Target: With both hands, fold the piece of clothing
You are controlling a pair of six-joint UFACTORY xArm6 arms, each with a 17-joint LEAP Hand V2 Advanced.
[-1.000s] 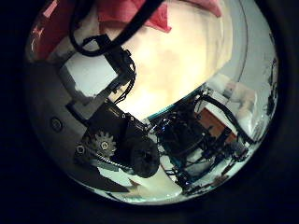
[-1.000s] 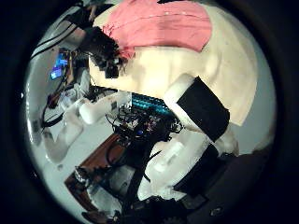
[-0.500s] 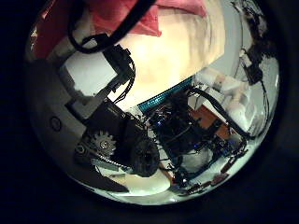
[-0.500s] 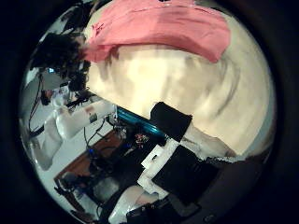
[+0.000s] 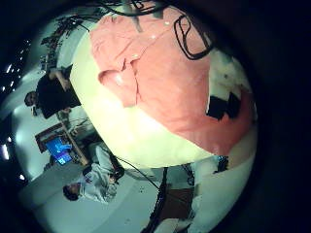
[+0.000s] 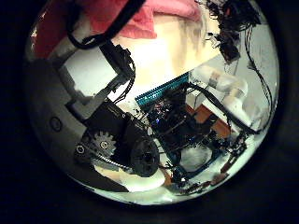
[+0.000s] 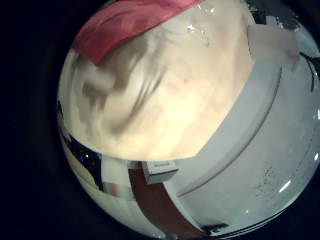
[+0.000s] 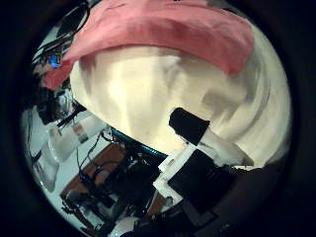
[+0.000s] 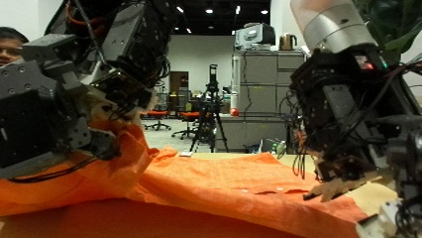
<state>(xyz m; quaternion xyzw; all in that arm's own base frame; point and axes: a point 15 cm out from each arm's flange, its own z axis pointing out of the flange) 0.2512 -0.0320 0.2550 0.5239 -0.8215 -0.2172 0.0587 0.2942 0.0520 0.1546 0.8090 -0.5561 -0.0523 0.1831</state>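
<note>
Orange garment (image 9: 198, 193) pinched, lifted by left hand (image 9: 92, 109); right hand (image 9: 346, 149) fingers relaxed.

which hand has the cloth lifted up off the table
The left hand: the orange cloth rises in a peak into its fingers. The right hand only hangs over the cloth's flat edge, holding nothing.

Ceiling spots glared at the outside view's top centre, the room beyond stayed dim; palm views bulged at their rims inside black surrounds; the right little-finger view showed smeared, blurred tabletop.
</note>
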